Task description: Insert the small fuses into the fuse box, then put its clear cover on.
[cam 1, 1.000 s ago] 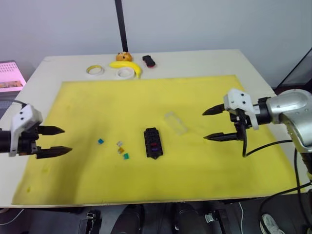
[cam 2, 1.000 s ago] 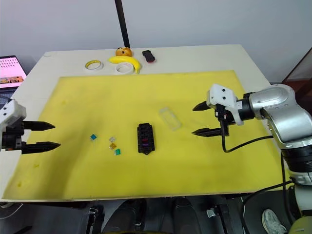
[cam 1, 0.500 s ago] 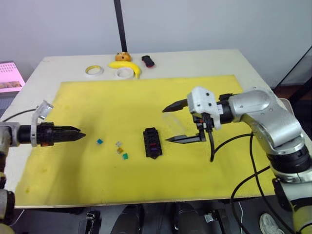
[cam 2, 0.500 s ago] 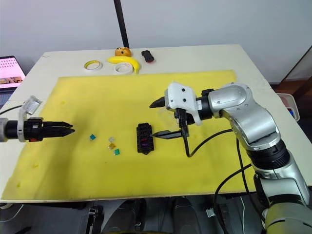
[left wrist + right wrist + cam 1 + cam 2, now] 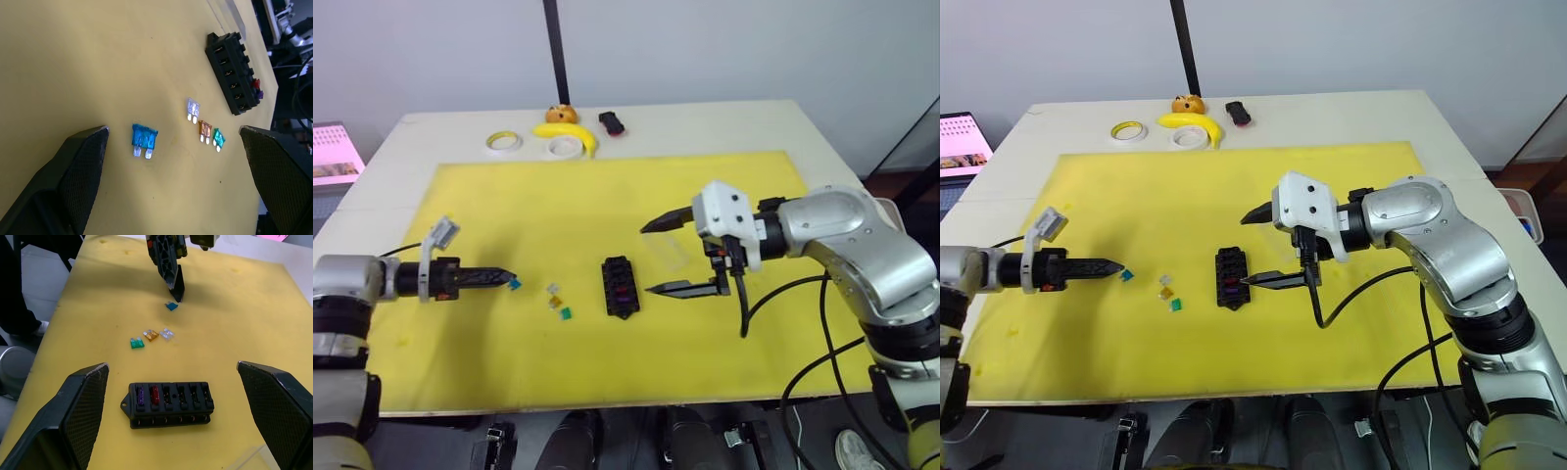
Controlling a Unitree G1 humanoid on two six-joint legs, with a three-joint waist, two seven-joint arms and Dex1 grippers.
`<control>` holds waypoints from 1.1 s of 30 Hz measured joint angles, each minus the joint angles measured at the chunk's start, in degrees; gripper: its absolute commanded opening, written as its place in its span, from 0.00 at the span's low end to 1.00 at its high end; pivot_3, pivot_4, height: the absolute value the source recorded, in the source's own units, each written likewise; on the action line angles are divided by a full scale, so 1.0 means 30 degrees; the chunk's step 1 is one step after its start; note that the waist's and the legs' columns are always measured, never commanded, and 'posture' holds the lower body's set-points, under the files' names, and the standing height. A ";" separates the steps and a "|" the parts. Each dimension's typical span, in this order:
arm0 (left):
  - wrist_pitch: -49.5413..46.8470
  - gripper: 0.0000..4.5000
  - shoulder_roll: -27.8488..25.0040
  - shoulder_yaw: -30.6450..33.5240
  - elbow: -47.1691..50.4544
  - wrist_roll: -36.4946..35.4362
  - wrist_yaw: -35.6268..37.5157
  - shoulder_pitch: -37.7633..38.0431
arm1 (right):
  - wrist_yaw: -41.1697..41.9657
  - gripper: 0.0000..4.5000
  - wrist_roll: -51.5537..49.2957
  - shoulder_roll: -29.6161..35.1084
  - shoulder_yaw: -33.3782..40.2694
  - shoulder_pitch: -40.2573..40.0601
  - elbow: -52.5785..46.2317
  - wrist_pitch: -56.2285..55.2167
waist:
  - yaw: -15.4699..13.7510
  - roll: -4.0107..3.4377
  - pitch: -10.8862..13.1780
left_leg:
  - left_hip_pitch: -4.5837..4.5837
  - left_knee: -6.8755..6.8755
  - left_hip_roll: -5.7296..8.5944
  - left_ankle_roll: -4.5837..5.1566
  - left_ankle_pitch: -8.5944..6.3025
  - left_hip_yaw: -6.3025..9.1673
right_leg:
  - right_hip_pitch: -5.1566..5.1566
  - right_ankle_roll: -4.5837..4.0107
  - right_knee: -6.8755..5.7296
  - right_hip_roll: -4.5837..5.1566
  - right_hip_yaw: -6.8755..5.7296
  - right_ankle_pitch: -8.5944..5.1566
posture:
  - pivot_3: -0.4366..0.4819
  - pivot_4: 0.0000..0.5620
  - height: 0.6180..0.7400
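Note:
The black fuse box (image 5: 620,287) lies mid-mat with a purple fuse (image 5: 140,395) and a red fuse (image 5: 154,394) in its end slots. Loose on the mat to its left lie a blue fuse (image 5: 145,138), a grey one (image 5: 193,107), a yellow one (image 5: 205,129) and a green one (image 5: 218,138). My left gripper (image 5: 173,129) is open and low, and the blue fuse lies between its fingers. My right gripper (image 5: 648,259) is open, hovering just right of the fuse box. The clear cover (image 5: 671,247) lies under that gripper.
A yellow mat (image 5: 509,196) covers most of the table. At the far edge sit two tape rolls (image 5: 503,142) (image 5: 565,147), a banana (image 5: 573,134), an orange object (image 5: 562,114) and a small black-and-red object (image 5: 612,122). A black pole (image 5: 553,49) rises behind them.
My left gripper has moved a short way right and now straddles the blue fuse. My right gripper swept left from the mat's right side to the fuse box, then stayed nearly still.

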State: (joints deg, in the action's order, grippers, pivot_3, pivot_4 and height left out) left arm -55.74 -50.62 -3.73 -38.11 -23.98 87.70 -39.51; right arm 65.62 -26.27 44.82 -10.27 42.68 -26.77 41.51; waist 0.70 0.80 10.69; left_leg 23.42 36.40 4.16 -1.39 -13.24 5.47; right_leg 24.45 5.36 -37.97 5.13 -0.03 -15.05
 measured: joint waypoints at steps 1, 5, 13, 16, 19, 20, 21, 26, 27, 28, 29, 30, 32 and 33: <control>0.0061 1.00 0.0179 -0.0066 -0.0228 0.0166 -0.0010 -0.0210 | -0.0026 0.99 -0.0012 0.0055 -0.0002 0.0001 -0.0073 0.0081 | -0.0009 0.0000 0.0000 | 0.0002 0.0010 0.0006 0.0006 -0.0003 -0.0001 | -0.0001 0.0000 0.0000 0.0003 0.0000 0.0000 | 0.48 0.27 1.00; 0.0407 1.00 0.0442 -0.0349 -0.0750 0.0543 0.0179 -0.0555 | -0.0057 0.99 -0.0137 0.0362 -0.0002 0.0001 -0.0186 0.0216 | -0.0021 0.0000 0.0000 | 0.0002 0.0020 0.0008 0.0009 -0.0005 -0.0001 | -0.0008 0.0001 -0.0002 0.0005 -0.0001 0.0000 | 0.48 0.27 1.00; 0.0543 1.00 0.0136 -0.0742 -0.0357 0.0853 0.1062 -0.0314 | -0.0057 0.99 -0.0168 0.0460 -0.0026 0.0082 -0.0210 0.0245 | 0.0052 -0.0001 -0.0002 | 0.0002 0.0021 0.0007 0.0015 -0.0008 -0.0003 | -0.0009 0.0001 0.0000 0.0008 0.0001 0.0000 | 0.48 0.27 1.00; 0.0539 1.00 -0.0148 -0.0747 -0.0039 0.0823 0.1164 0.0032 | -0.0060 0.99 -0.0125 0.0460 -0.0036 0.0084 -0.0198 0.0208 | 0.0147 0.0000 -0.0002 | 0.0001 0.0021 0.0004 0.0016 -0.0009 -0.0006 | -0.0006 0.0001 -0.0001 0.0007 0.0007 0.0000 | 0.48 0.27 1.00; 0.0605 1.00 -0.0173 -0.0718 0.0058 0.0833 0.1163 0.0174 | -0.0056 0.99 -0.0087 0.0459 -0.0089 0.0084 -0.0174 0.0137 | 0.0168 -0.0001 -0.0002 | -0.0005 0.0020 -0.0003 0.0016 -0.0010 -0.0015 | -0.0006 0.0001 -0.0002 0.0002 0.0013 0.0000 | 0.48 0.27 1.00; 0.0848 1.00 -0.0170 -0.0710 0.0024 0.0847 0.1153 0.0178 | -0.0048 0.99 -0.0049 0.0455 -0.0170 0.0086 -0.0155 0.0081 | 0.0164 -0.0001 -0.0002 | -0.0005 0.0020 -0.0003 0.0017 -0.0010 -0.0017 | -0.0005 0.0001 -0.0002 0.0002 0.0014 0.0000 | 0.48 0.27 1.00; 0.1023 1.00 -0.0157 -0.0706 -0.0044 0.0855 0.1123 0.0187 | -0.0034 0.99 0.0034 0.0443 -0.0258 0.0088 -0.0131 0.0022 | 0.0162 -0.0001 -0.0002 | -0.0005 0.0020 -0.0003 0.0017 -0.0010 -0.0021 | -0.0005 0.0001 -0.0002 0.0002 0.0016 0.0000 | 0.48 0.27 1.00; 0.1440 0.80 -0.0010 -0.0518 -0.0654 0.0859 0.0957 0.0196 | 0.0002 1.00 0.0246 0.0431 -0.0642 0.0173 0.0068 -0.0329 | 0.0169 -0.0003 -0.0003 | -0.0011 0.0021 -0.0006 0.0017 -0.0010 -0.0025 | -0.0005 0.0001 -0.0006 -0.0001 0.0018 0.0000 | 0.48 0.27 1.00; 0.1560 0.71 0.0026 -0.0459 -0.0771 0.0879 0.0750 0.0233 | 0.0009 1.00 0.0309 0.0431 -0.0735 0.0178 0.0127 -0.0415 | 0.0177 -0.0002 -0.0003 | -0.0011 0.0021 -0.0006 0.0017 -0.0010 -0.0026 | -0.0005 0.0001 -0.0005 -0.0002 0.0020 0.0000 | 0.48 0.27 1.00; 0.1606 0.71 0.0046 -0.0393 -0.0825 0.0889 0.0604 0.0278 | 0.0019 1.00 0.0359 0.0431 -0.0803 0.0177 0.0191 -0.0478 | 0.0183 -0.0002 -0.0003 | -0.0010 0.0021 -0.0006 0.0018 -0.0011 -0.0030 | -0.0003 0.0001 -0.0005 -0.0001 0.0024 0.0000 | 0.48 0.27 1.00; 0.1628 0.71 0.0081 -0.0309 -0.0929 0.0873 0.0454 0.0320 | 0.0026 1.00 0.0418 0.0431 -0.0867 0.0176 0.0247 -0.0536 | 0.0179 -0.0002 -0.0003 | -0.0009 0.0021 -0.0006 0.0021 -0.0012 -0.0035 | -0.0001 0.0001 -0.0004 -0.0001 0.0028 0.0000 | 0.48 0.27 1.00; 0.1638 0.71 0.0139 -0.0191 -0.0990 0.0843 0.0373 0.0347 | 0.0041 1.00 0.0424 0.0430 -0.0891 0.0181 0.0303 -0.0635 | 0.0169 -0.0002 -0.0003 | -0.0009 0.0020 -0.0006 0.0023 -0.0013 -0.0035 | 0.0000 0.0001 -0.0003 -0.0001 0.0028 0.0000 | 0.48 0.27 1.00; 0.1673 0.71 0.0199 -0.0011 -0.1005 0.0779 0.0388 0.0443 | 0.0065 1.00 0.0426 0.0430 -0.0901 0.0182 0.0364 -0.0682 | 0.0163 -0.0002 -0.0003 | -0.0010 0.0021 -0.0006 0.0022 -0.0013 -0.0037 | 0.0000 0.0001 -0.0004 -0.0001 0.0028 0.0000 | 0.48 0.27 1.00; 0.1707 0.71 0.0196 0.0053 -0.1040 0.0756 0.0375 0.0529 | 0.0086 1.00 0.0428 0.0431 -0.0907 0.0182 0.0371 -0.0705 | 0.0177 -0.0003 -0.0003 | -0.0014 0.0021 -0.0008 0.0022 -0.0013 -0.0038 | 0.0000 0.0001 -0.0007 -0.0002 0.0031 0.0000 | 0.48 0.27 1.00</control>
State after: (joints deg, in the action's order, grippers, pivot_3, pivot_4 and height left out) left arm -50.62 -50.03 -3.57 -41.23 -21.71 88.82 -37.93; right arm 65.87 -24.98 46.11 -12.99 43.23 -25.65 39.39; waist 1.23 0.80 10.68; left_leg 23.38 36.46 4.13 -1.32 -13.28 5.35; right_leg 24.45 5.37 -37.99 5.12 0.06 -15.05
